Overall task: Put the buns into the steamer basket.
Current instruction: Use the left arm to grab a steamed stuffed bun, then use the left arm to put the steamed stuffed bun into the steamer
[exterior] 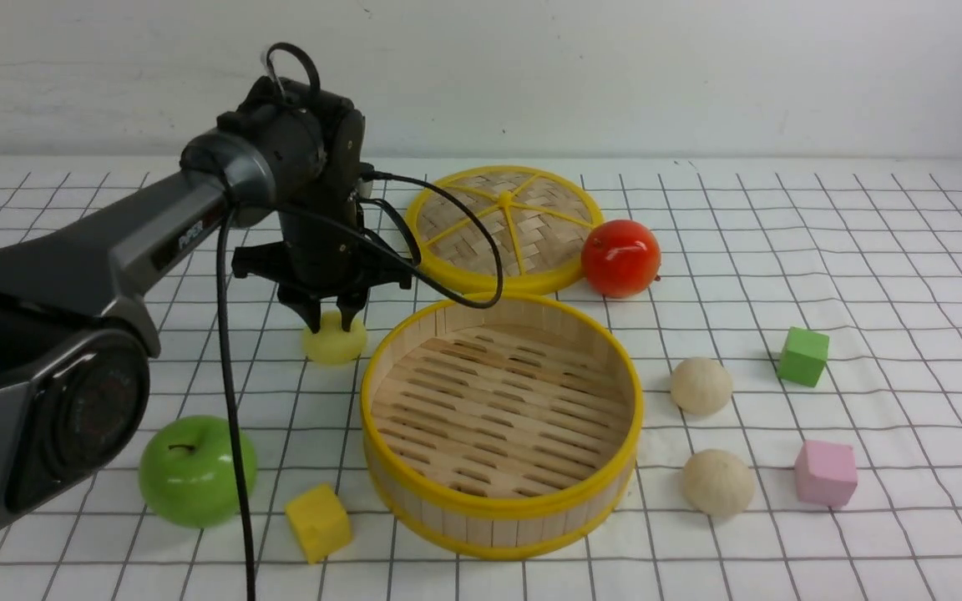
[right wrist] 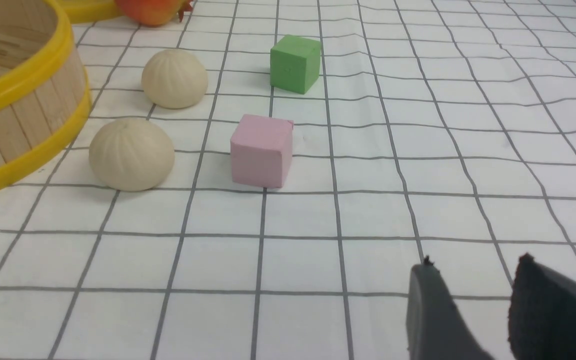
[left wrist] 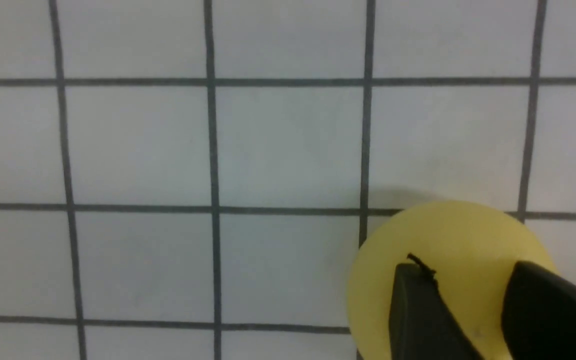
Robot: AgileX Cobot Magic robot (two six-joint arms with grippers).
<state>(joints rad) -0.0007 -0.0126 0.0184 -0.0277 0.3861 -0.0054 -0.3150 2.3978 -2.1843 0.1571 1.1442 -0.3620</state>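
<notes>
We see the left gripper [exterior: 332, 321] straddling the top of the yellow bun [exterior: 335, 344], which rests at ten o'clock from the steamer basket [exterior: 501, 522]. A cream bun [exterior: 701, 385] sits at three o'clock, a second cream bun [exterior: 716, 482] at four, the lid [exterior: 531, 242] at twelve.

Bright, even light; soft shadows.

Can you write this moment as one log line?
left gripper: at yellow bun, grip unclear | right gripper: open, empty | basket: empty

Looks like a robotics lab bench: grid-lined tablecloth [exterior: 865, 250], bare white wall [exterior: 615, 67]
</notes>
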